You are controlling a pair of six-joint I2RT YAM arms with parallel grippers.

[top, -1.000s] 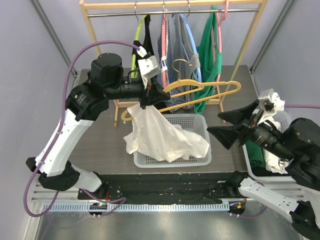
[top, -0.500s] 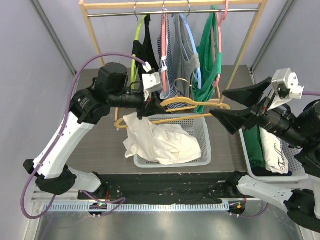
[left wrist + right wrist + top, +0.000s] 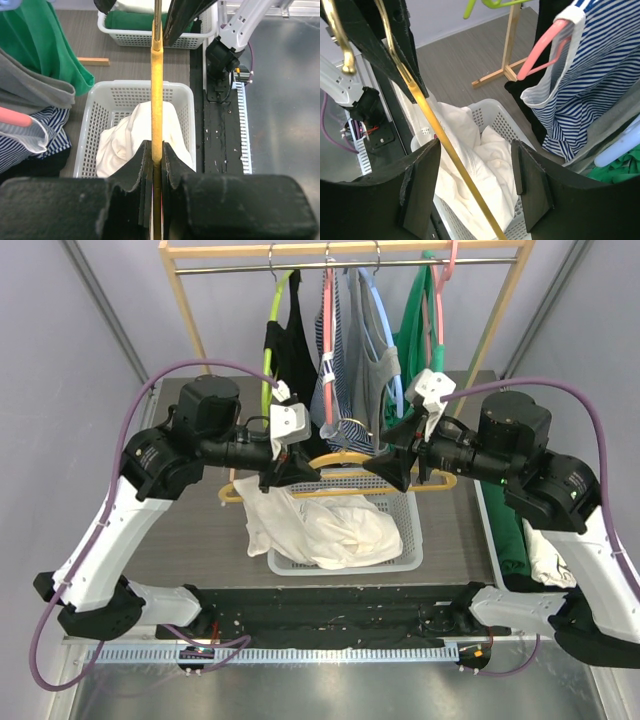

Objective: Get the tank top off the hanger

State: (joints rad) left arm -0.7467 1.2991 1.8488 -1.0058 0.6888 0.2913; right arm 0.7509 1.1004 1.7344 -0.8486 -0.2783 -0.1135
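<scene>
The yellow hanger (image 3: 345,455) hangs level above the white basket (image 3: 345,568). My left gripper (image 3: 292,466) is shut on its bar, seen close in the left wrist view as the hanger (image 3: 157,90) clamped between the jaws of the left gripper (image 3: 157,150). The white tank top (image 3: 330,530) lies mostly in the basket, its upper part rising toward the hanger's left arm; I cannot tell whether it still hooks there. My right gripper (image 3: 393,466) stands open with the hanger bar (image 3: 455,160) passing between its fingers, untouched, above the tank top (image 3: 490,165).
A wooden clothes rack (image 3: 340,248) behind holds several garments on hangers, among them a striped top (image 3: 600,75) and a green one (image 3: 45,45). A second basket (image 3: 145,39) with folded clothes sits to the right. The black arm-base rail runs along the near edge.
My right gripper swung in from the right to the hanger and narrowed its jaws somewhat. The left gripper lowered the hanger, and the tank top sank further into the basket.
</scene>
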